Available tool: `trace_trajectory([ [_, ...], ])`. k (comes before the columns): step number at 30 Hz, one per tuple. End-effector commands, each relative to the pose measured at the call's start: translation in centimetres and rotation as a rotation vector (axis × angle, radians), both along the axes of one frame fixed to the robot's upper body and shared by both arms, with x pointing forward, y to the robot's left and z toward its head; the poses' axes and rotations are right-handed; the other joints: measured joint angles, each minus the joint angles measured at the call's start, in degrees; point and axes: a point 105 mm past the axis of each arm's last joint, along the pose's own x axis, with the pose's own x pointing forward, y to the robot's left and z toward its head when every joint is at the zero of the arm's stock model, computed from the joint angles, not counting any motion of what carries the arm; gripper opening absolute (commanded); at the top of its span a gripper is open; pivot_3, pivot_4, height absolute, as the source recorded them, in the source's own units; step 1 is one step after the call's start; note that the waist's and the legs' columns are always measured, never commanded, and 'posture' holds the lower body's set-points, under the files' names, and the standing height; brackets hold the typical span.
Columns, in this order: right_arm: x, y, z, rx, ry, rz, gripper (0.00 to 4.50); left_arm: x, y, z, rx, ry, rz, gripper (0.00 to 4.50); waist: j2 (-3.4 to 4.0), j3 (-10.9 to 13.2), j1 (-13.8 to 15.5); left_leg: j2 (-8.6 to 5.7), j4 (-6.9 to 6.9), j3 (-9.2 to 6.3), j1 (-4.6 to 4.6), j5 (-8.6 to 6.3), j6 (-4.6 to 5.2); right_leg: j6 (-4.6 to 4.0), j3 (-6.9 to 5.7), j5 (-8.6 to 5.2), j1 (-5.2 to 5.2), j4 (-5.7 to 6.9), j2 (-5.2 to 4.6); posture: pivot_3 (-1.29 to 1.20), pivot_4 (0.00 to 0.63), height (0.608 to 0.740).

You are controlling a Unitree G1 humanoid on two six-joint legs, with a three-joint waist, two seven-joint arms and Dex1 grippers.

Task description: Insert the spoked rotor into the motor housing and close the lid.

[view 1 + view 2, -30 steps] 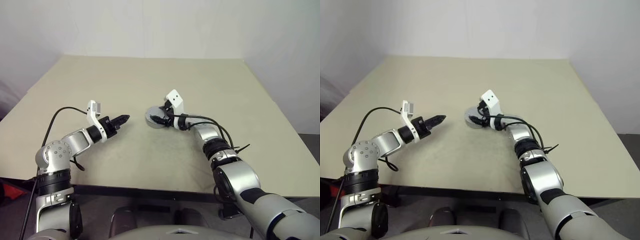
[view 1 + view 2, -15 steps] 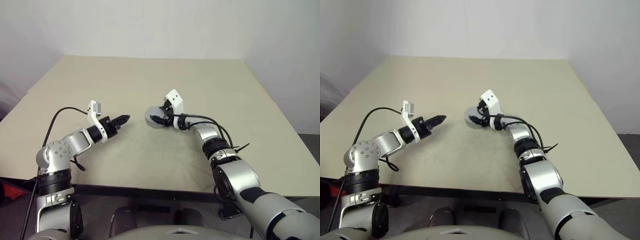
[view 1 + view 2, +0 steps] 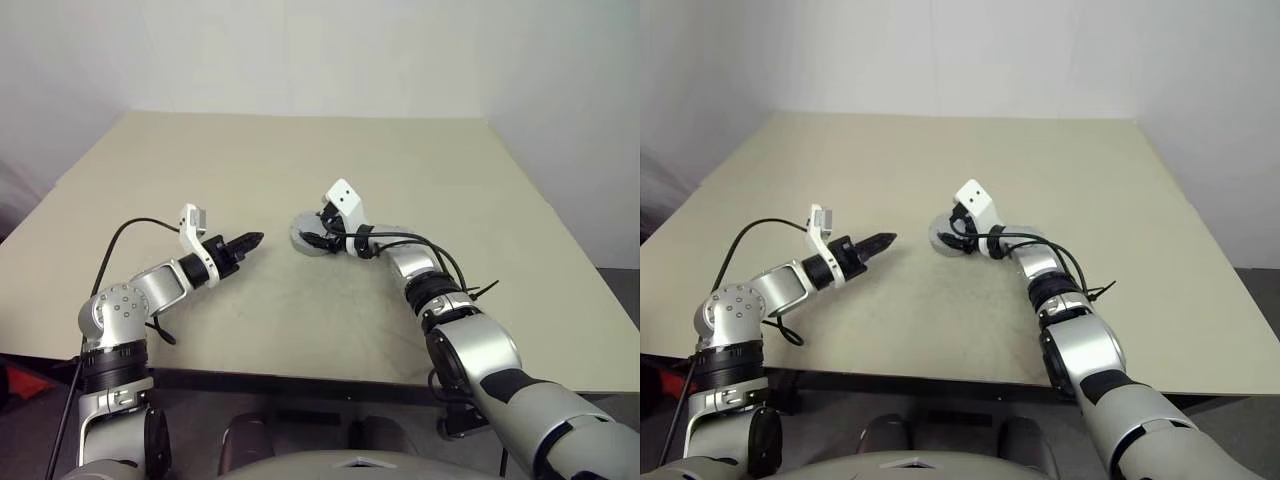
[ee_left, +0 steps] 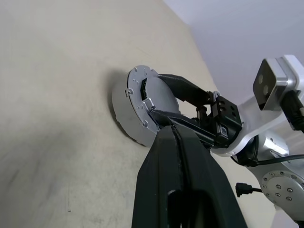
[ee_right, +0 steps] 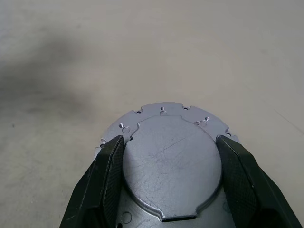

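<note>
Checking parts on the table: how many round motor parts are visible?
1: a round grey lid sits mid-table on the motor housing, with the right gripper fingers on either side. The spoked rotor may be hidden under it.

Lid (image 5: 171,166) – flat grey disc, seated atop motor housing (image 4: 124,114) mid-table.

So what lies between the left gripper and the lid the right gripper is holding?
Nothing: bare table separates the shut left gripper from the lid, which the right gripper clasps, as both eye views show.
</note>
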Motion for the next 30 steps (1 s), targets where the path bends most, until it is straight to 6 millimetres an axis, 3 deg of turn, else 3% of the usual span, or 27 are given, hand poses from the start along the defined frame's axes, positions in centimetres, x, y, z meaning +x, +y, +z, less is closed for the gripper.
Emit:
trace_trajectory([
  [1, 0.7, 0.3, 2.3, 0.032, -0.037, 0.014, 2.95, 0.0, -0.3, 1.2, -0.010, -0.047, -0.012, 0.00, 0.00, 0.00, -0.02, 0.00, 0.00, 0.00, -0.01, 0.00, 0.01, 0.00, 0.00, 0.00, -0.02, -0.01, 0.00, 0.00, 0.000, 0.740],
  [6, 1.2, 0.1, 2.5, 0.064, 0.025, -0.030, 2.95, -0.2, -0.6, 1.1, -0.016, -0.043, -0.020, 0.00, 0.01, 0.01, -0.04, 0.00, 0.00, 0.00, -0.04, -0.03, 0.05, 0.00, 0.00, 0.00, -0.08, -0.06, 0.00, 0.00, 0.000, 0.740],
  [15, 0.6, -0.5, 0.2, -0.025, 0.051, -0.029, 2.95, 0.7, -0.9, 1.2, -0.039, -0.033, 0.009, 0.00, 0.01, 0.01, 0.09, 0.00, 0.09, 0.00, 0.02, -0.03, 0.06, 0.00, 0.00, 0.00, 0.00, 0.03, -0.01, 0.00, 0.000, 0.740],
  [23, -1.0, -1.9, -3.9, -0.229, 0.024, 0.020, 2.95, 0.7, -1.1, 1.2, -0.036, -0.027, 0.007, 0.00, 0.01, -0.02, 0.13, -0.02, 0.09, 0.01, 0.02, -0.04, 0.07, 0.00, 0.02, 0.00, 0.11, 0.02, -0.02, 0.00, 0.000, 0.740],
  [30, -1.0, -2.3, -4.3, -0.235, 0.032, 0.010, 2.95, 1.1, -1.2, 1.2, -0.057, -0.013, 0.022, 0.00, 0.02, -0.05, 0.16, -0.06, 0.11, 0.01, 0.41, -0.06, 0.09, 0.03, 0.04, -0.02, 0.47, 0.03, -0.05, 0.00, 0.000, 0.740],
])
